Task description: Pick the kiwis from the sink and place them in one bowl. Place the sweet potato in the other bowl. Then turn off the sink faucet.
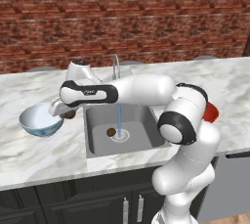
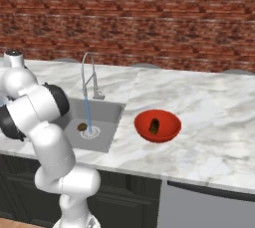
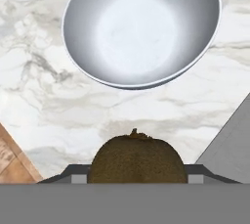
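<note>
Left base view: the gripper (image 1: pixel 66 112) grasps a kiwi (image 1: pixel 71 114) at the white bowl's (image 1: pixel 41 119) right rim; another kiwi (image 1: pixel 111 132) sits by the sink (image 1: pixel 100 142) drain.

Hand view: bowl (image 3: pixel 141 27) ahead; I'd carry on until centred above it, then release.

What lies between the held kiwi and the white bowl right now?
Just bare marble counter: in the hand view, the kiwi in the gripper sits short of the white bowl.
</note>
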You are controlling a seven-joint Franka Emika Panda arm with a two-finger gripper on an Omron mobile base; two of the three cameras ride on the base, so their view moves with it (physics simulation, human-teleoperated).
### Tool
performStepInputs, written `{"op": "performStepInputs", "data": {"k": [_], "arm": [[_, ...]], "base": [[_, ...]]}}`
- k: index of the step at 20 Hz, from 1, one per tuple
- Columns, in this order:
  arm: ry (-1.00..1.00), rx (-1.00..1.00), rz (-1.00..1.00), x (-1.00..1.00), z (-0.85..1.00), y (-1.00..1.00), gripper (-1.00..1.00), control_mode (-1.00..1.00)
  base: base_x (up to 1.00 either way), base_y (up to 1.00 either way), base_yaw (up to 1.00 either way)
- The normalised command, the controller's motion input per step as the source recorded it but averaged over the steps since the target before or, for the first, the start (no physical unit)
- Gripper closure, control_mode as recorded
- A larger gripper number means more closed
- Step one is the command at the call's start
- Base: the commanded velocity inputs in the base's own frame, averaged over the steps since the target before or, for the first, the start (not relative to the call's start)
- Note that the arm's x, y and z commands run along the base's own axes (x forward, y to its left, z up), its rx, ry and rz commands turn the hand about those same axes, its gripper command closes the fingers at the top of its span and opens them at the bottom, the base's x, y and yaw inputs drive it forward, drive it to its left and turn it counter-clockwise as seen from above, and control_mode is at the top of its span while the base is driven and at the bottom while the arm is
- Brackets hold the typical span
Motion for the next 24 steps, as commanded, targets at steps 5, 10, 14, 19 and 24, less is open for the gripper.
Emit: {"op": "performStepInputs", "data": {"k": [5,10,14,19,24], "arm": [[0.0,0.0,-0.03,0.27,0.0,0.16,1.0,-1.0],[-0.01,0.0,-0.06,0.11,0.0,0.22,1.0,-1.0],[-0.02,0.0,-0.07,0.02,0.0,0.17,1.0,-1.0],[-0.01,0.0,-0.07,0.09,0.0,0.17,1.0,-1.0],[0.0,0.0,-0.06,0.16,0.0,0.13,1.0,-1.0]], "base": [[0.0,0.0,0.0],[0.0,0.0,0.0],[0.0,0.0,0.0],[0.0,0.0,0.0],[0.0,0.0,0.0]]}}
